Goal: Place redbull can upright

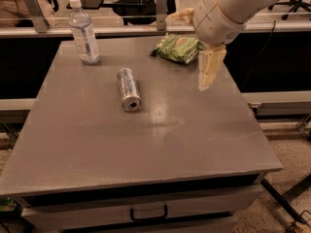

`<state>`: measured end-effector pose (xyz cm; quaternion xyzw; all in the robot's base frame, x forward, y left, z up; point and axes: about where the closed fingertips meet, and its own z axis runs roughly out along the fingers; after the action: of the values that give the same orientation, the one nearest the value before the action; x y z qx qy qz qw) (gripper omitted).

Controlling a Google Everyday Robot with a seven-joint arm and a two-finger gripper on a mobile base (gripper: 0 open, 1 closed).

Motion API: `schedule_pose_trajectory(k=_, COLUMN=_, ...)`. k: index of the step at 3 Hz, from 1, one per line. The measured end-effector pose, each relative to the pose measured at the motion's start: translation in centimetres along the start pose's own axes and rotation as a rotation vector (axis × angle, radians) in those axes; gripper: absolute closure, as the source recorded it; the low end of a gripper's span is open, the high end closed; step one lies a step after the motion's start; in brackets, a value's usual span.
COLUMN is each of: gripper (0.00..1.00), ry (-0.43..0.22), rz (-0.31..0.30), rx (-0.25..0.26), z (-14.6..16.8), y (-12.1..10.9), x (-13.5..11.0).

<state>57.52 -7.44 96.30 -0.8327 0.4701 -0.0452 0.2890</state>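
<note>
The redbull can (129,88) lies on its side a little left of the middle of the grey table (146,144), one end facing the front edge. My gripper (193,50) hangs above the table's right rear part, to the right of the can and apart from it. It is open and empty. One cream finger (210,71) points down at the table; the other shows near the top, behind the wrist.
A clear water bottle (84,33) with a white cap stands at the back left corner. A green snack bag (178,47) lies at the back, just left of my gripper. A drawer handle (148,212) sits below the front edge.
</note>
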Motion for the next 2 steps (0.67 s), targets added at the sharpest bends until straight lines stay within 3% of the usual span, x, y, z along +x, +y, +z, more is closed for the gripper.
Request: schedule_pose_trajectory(k=2, gripper=0.00, ry=-0.013, rz=-0.343, rx=-0.035, z=3.6, y=-1.8, x=-3.4)
